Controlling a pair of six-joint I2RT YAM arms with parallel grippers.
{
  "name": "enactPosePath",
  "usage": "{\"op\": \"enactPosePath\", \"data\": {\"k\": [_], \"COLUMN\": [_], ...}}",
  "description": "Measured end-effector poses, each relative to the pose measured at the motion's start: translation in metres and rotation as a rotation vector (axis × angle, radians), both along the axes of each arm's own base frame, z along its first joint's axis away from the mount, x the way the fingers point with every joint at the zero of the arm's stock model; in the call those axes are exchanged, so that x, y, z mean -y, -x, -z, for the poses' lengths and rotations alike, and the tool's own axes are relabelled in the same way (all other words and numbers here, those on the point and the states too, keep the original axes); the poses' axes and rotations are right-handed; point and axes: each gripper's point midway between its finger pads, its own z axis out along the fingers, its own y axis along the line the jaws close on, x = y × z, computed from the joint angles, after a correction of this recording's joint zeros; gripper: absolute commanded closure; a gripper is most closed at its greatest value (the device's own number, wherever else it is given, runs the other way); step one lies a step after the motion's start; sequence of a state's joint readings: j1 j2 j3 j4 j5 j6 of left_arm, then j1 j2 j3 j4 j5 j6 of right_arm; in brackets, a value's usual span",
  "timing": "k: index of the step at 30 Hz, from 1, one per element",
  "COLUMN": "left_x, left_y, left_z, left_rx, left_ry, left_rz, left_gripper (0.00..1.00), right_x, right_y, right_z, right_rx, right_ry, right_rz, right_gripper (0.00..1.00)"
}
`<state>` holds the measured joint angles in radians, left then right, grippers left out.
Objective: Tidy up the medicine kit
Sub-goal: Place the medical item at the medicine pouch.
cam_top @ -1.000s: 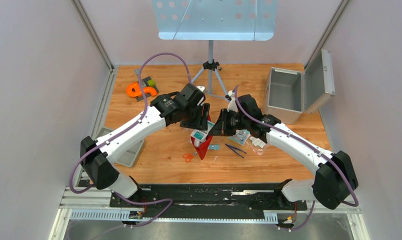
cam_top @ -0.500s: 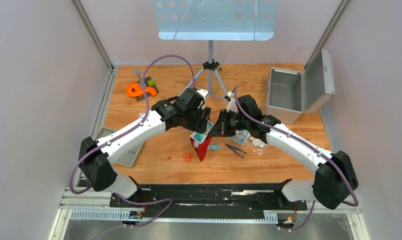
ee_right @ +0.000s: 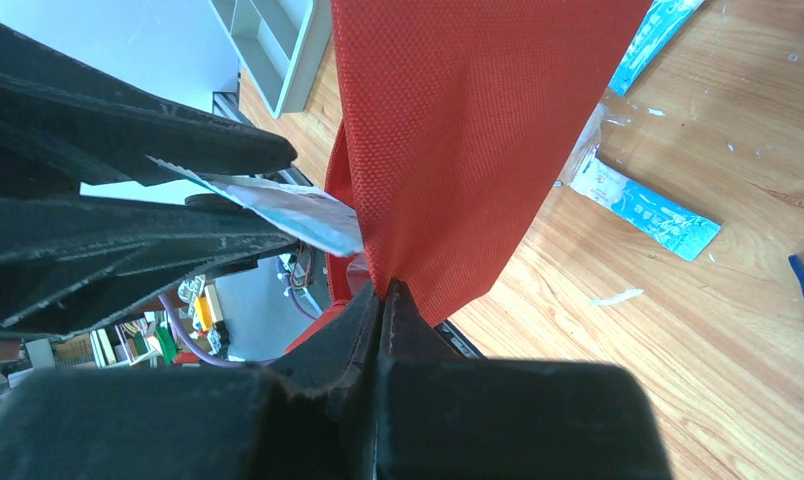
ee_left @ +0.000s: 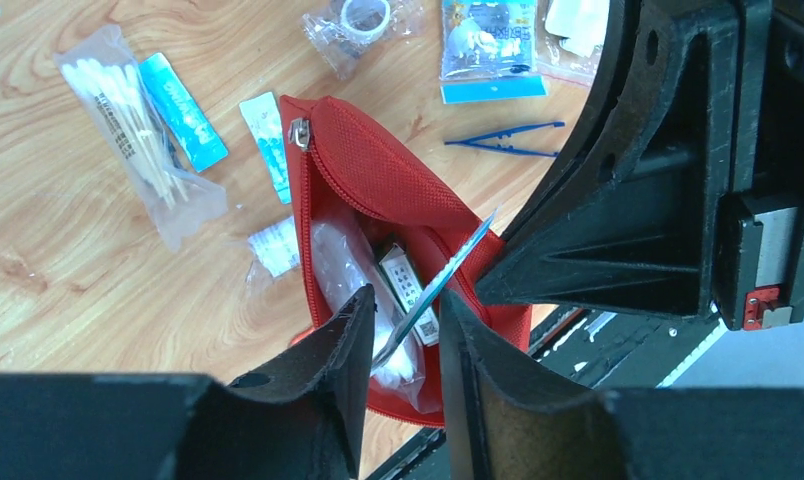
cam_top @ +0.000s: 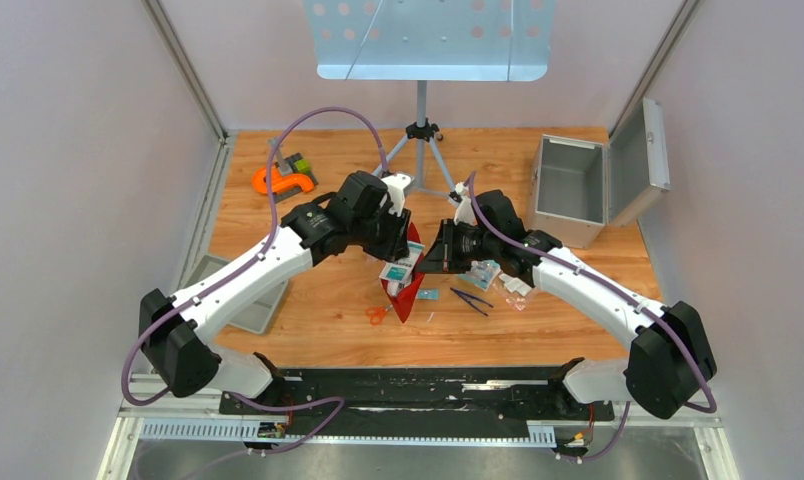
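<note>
Right gripper (ee_right: 383,297) clamps the red pouch (ee_right: 458,130); left gripper (ee_left: 403,320) grip unclear; medicine kit (cam_top: 563,228) opens upward, long axis near-to-far.

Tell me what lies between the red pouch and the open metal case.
The top view shows the right gripper, shut on the red pouch, and the right arm crossing that stretch toward the medicine kit; a blue-and-white packet lies beside them.

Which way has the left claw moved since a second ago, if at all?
Hardly at all. In the top view the left claw has stayed in about the same place, but its arm has swung out leftward.
</note>
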<state>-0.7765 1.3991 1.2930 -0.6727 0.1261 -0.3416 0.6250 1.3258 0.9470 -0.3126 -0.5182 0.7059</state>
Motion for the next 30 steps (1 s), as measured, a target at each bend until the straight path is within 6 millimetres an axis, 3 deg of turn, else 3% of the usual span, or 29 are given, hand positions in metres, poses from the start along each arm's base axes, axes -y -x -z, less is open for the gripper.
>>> {"op": "enactPosePath", "data": {"k": [5,8,12,19,27,30], "left_x": [-0.002,-0.001,-0.002,0.001,0.004,-0.003], "left_y": [0.001,0.003,0.007,-0.002,0.001,0.006], "left_z": [-0.004,-0.004,-0.004,-0.016,0.037,0.046], "left_rx": [0.001,-0.010,-0.033,-0.128,-0.318,-0.353], "left_ry": [0.010,0.017,0.013,-0.024,-0.130,-0.159], "left_rz": [-0.002,0.005,0.000,-0.089,-0.171,-0.207], "left_gripper": [0.74,0.90,1.00,1.00,1.00,1.00], "right_x": [0.000,0.000,0.000,0.000,0.000,0.000], "right_y": [0.000,0.000,0.000,0.000,0.000,0.000], "right_z": [0.000,0.000,0.000,0.000,0.000,0.000], "right_rx": [0.000,0.000,-0.001,-0.002,-0.003,-0.003], "right_ry": [0.000,0.000,0.000,-0.001,-0.001,-0.001], "right_rz": [0.000,0.001,0.001,0.002,0.003,0.003], "right_gripper": [1.00,1.00,1.00,1.00,1.00,1.00]}}
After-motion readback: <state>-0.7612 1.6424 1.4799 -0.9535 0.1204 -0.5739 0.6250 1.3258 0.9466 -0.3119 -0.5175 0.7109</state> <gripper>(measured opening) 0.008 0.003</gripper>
